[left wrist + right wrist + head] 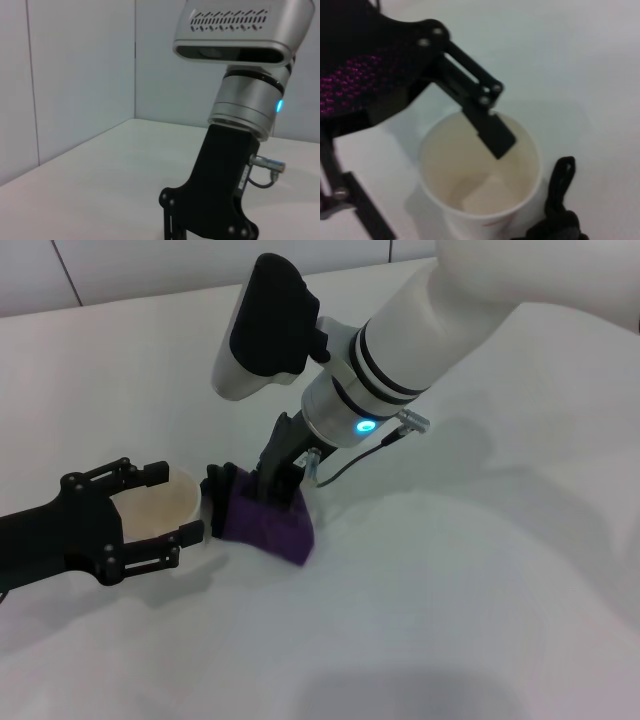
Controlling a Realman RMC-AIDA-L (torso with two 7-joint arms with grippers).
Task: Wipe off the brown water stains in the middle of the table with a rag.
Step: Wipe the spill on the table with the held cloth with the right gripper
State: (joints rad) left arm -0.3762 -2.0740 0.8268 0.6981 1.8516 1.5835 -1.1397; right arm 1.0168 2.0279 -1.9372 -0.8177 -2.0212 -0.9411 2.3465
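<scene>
Left claw grips cup, apparently empty.

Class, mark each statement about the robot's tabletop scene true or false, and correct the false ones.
1. The right gripper presses the purple rag down on the table. True.
2. The cup lies tipped on its side. False: it stands upright with its mouth open upward.
3. The left gripper has fingers on either side of the cup. True.
4. The cup is full of brown liquid. False: the right wrist view shows its inside pale and empty.
5. The rag sits far from the cup. False: it lies right beside it.
</scene>
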